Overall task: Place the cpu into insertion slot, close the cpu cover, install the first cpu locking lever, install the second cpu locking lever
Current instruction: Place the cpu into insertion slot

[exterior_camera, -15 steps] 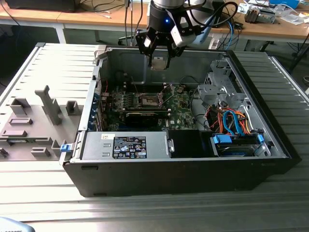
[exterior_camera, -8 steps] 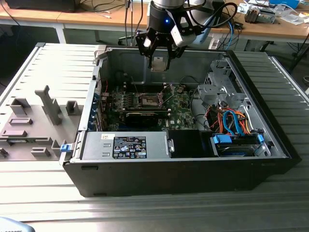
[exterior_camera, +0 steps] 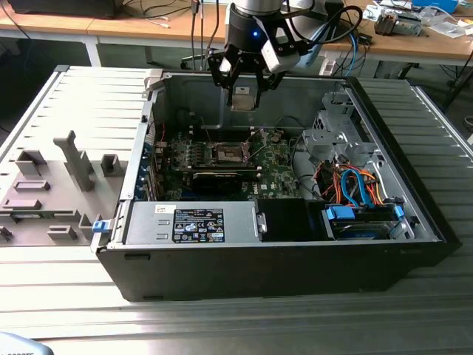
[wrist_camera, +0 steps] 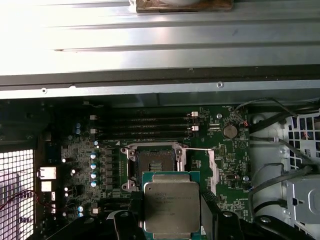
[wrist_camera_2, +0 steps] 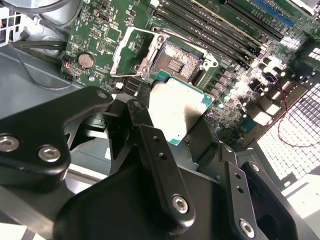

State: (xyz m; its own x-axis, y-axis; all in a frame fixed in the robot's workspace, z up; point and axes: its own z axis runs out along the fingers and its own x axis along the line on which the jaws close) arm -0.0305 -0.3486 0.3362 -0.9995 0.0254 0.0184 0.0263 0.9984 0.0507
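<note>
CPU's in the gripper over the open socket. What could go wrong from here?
1. The cpu hangs in the gripper above the socket. If it goes down tilted or rotated, it could damage the contacts.
2. The cover stands open right beside the socket, so the gripper might catch it.
3. The cpu is gripped only by its edges, so it could slip.

The gripper (wrist_camera_2: pixel 172 125) hides the cpu's (wrist_camera_2: pixel 177 106) sides in the second wrist view.
</note>
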